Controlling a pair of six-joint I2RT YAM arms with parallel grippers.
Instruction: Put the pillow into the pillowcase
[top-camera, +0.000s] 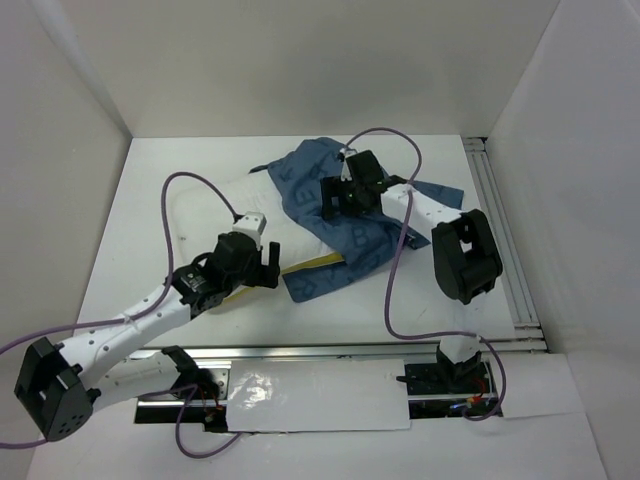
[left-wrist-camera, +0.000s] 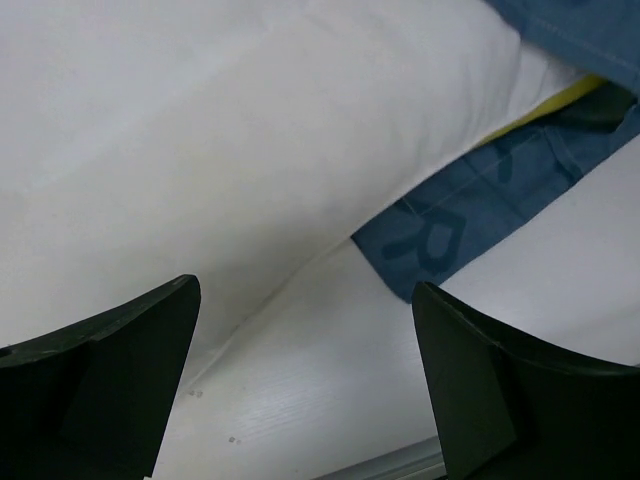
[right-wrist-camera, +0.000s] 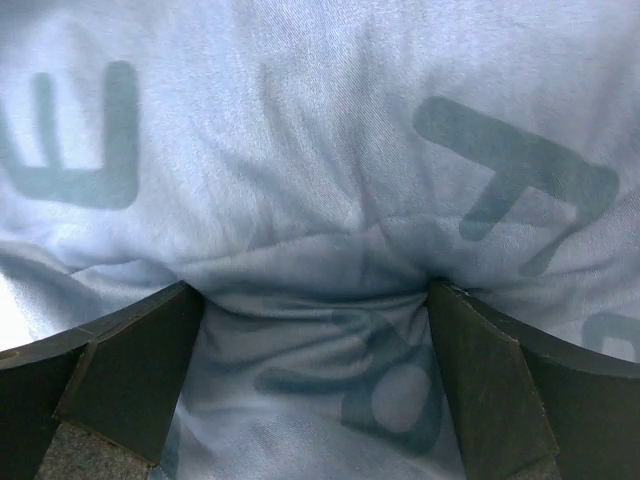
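Pillow (top-camera: 255, 195) lies mid-table (top-camera: 150, 200), its far-right end inside the pillowcase (top-camera: 350, 235). Yellow trim (left-wrist-camera: 545, 108) shows along the pillow's near edge, where the blue cloth begins.

Left gripper (top-camera: 262, 267) sits at the pillow's near edge, jaws spread, holding nothing.

Right gripper (top-camera: 340, 197) presses down on the cased end of the pillow. Its jaws are spread, with fabric bunched between the fingers (right-wrist-camera: 490, 380).

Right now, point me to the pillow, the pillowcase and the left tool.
pillow (left-wrist-camera: 250, 130), left wrist view, bare white face.
pillowcase (top-camera: 305, 175), top external view, upper-left blue fabric.
left tool (left-wrist-camera: 305, 290), left wrist view, midway between its fingertips.
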